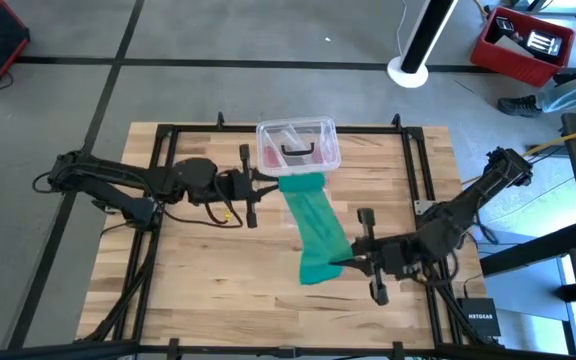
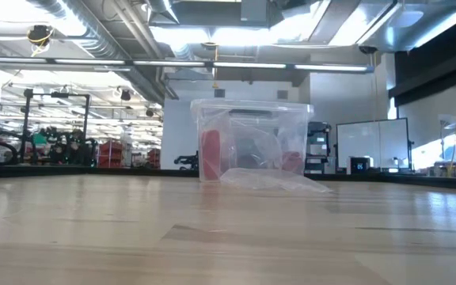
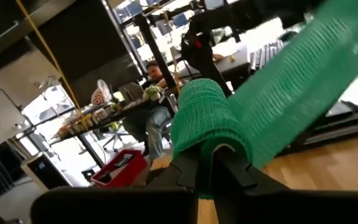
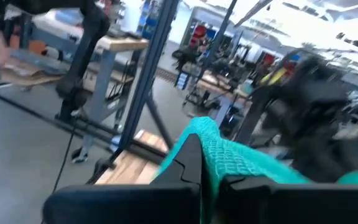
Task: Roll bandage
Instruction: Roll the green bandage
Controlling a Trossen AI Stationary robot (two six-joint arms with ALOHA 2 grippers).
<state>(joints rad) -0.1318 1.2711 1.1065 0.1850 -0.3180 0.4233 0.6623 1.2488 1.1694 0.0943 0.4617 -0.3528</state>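
Just in front of the clear plastic box (image 1: 299, 143), from above, I see the bandage (image 1: 317, 226) stretched between my two arms. The left gripper (image 1: 257, 186) pinches its box-side end; the right gripper (image 1: 353, 262) is clamped on the far end. In the left wrist view the fabric (image 3: 211, 122) drapes over shut fingers. It looks soft and stretchy, so I'd grip ends only.

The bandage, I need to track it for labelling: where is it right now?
In the high view, the bandage stretches across mid-table from beside the clear plastic box toward the right end effector.
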